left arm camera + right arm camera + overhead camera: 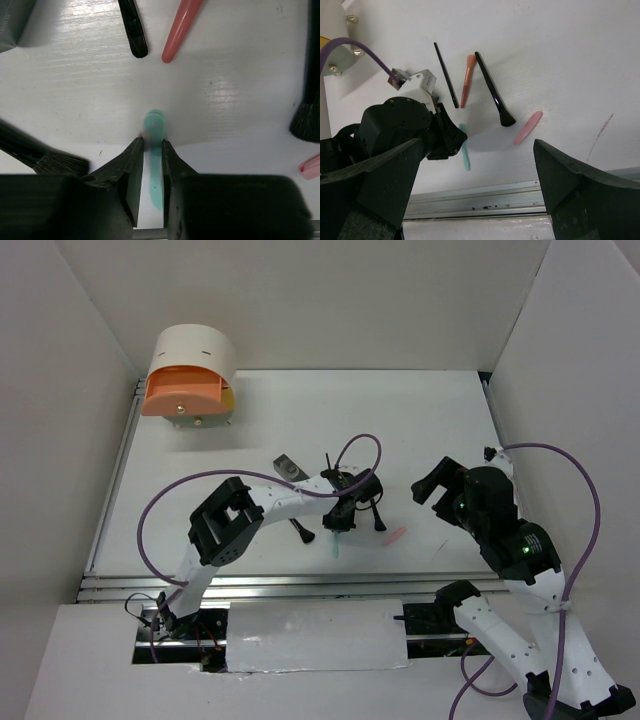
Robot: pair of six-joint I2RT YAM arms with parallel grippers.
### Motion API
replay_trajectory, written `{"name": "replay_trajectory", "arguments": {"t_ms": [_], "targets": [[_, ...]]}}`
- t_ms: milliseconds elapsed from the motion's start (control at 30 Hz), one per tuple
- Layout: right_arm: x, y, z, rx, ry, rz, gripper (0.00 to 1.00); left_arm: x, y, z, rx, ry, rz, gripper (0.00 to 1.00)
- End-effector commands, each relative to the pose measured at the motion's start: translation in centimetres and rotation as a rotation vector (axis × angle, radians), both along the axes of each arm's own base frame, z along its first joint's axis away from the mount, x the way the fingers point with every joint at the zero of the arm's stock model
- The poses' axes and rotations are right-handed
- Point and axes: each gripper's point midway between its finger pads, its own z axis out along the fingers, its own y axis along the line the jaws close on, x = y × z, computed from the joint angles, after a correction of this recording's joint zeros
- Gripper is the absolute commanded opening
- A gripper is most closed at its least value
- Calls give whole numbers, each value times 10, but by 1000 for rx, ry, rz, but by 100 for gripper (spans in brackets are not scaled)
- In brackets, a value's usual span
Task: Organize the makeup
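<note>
The right gripper (478, 144) fingers stand wide apart at the lower corners, holding nothing. Beyond them on the table (580, 60) lie, left to right, a thin black stick (445, 75), coral stick (467, 81), black brush (492, 88) and pink stick (528, 127). The left gripper (456, 141) sits over the upper end of the mint stick (465, 156); its fingers are closed on it.

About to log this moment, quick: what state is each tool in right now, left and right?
Left tool: closed on the mint stick.
Right tool: open, holding nothing.
</note>
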Motion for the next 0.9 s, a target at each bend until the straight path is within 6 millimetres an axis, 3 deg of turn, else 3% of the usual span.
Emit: {"name": "replay_trajectory", "arguments": {"t_ms": [0, 133, 200, 467, 633, 767, 800, 867], "targets": [[8, 0, 13, 1, -63, 1, 100, -8, 21, -25, 92, 48, 14, 21], [8, 0, 13, 0, -65, -1, 100, -5, 18, -15, 81, 38, 0, 9], [9, -1, 14, -1, -67, -3, 100, 0, 11, 0, 57, 15, -8, 6], [11, 0, 16, -3, -72, -1, 100, 14, -5, 55, -37, -60, -24, 3], [12, -1, 18, -7, -77, -5, 100, 21, -4, 87, -69, -104, -13, 2], [13, -2, 20, -10, -81, -9, 100, 43, 4, 135, -126, -179, 18, 1], [13, -1, 22, -7, -85, -7, 100, 54, 18, 144, -120, -184, 49, 1], [13, 0, 23, -5, -86, -4, 100, 76, 28, 180, -152, -254, 74, 1]]}}
